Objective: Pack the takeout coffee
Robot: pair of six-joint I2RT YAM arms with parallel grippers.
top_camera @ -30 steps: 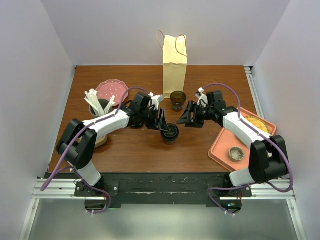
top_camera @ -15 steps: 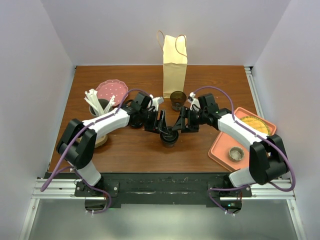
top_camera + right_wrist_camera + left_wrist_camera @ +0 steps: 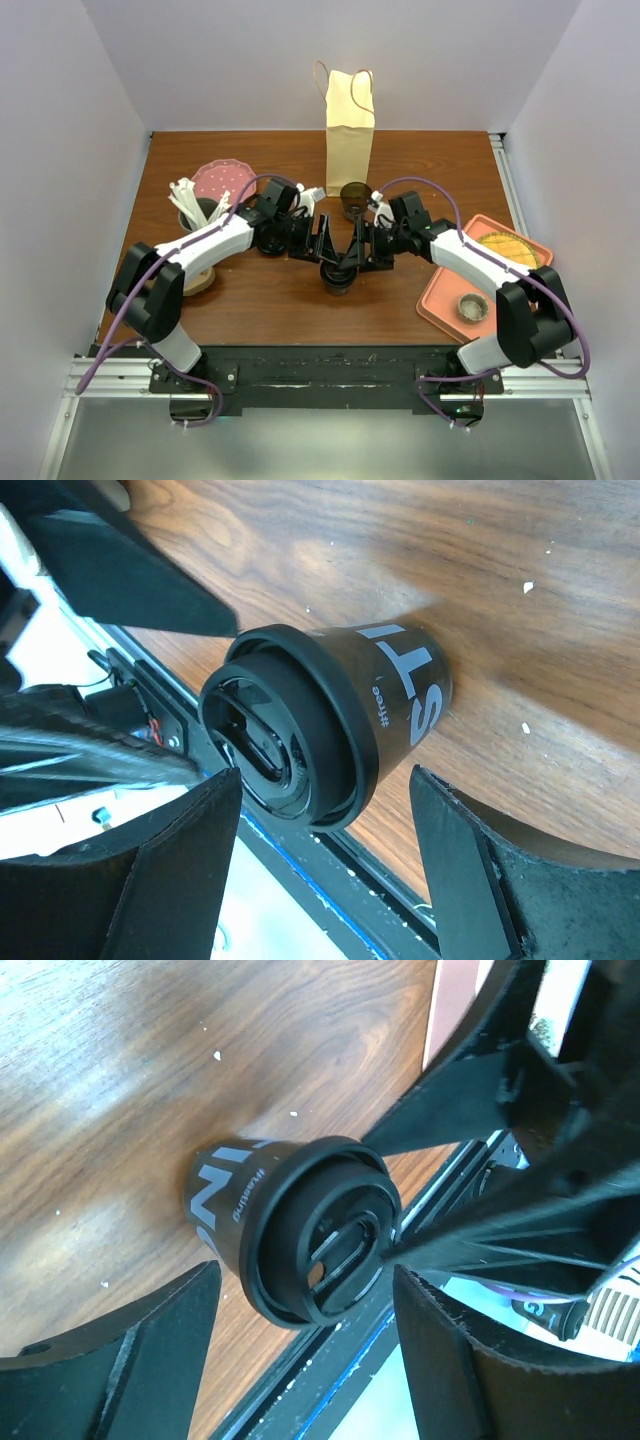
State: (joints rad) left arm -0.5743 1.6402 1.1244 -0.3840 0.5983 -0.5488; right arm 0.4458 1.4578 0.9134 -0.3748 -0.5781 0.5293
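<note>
Containers are several in the top view. The paper bag (image 3: 350, 125) stands upright at the far edge, and I cannot see inside it. A grey cup (image 3: 200, 218) at the left holds white utensils. The orange tray (image 3: 440, 300) at the right carries a small bowl (image 3: 472, 307). The takeout coffee (image 3: 337, 273) stands with its lid on in the middle of the table (image 3: 260, 300), well apart from the bag. The left gripper (image 3: 325, 250) and the right gripper (image 3: 362, 252) meet over it.

The left wrist view shows what the top view hides: pale letters on the cup's side, and wood visible between the cup and one spread finger (image 3: 140, 1360).

In the right wrist view the fingers (image 3: 480, 880) are also spread on both sides of the cup and pinch nothing.
</note>
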